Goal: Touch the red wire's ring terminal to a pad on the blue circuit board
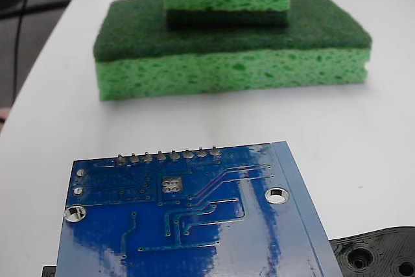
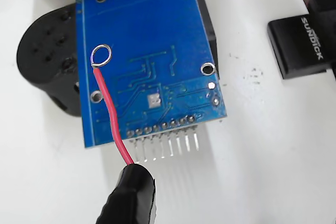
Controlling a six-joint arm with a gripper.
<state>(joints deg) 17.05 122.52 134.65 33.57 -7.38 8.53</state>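
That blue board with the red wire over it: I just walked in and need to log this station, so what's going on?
In the wrist view, a red wire runs out of a black sleeve at the bottom of the picture, with its ring terminal over the blue circuit board. The ring sits over bare blue surface, up and left of the silver square pad, clearly apart from it. The claw itself isn't visible. In the fixed view, the wire doesn't show; green sponges are stacked behind the board.

Ring terminal (image 2: 101,55) left of pad (image 2: 154,99)
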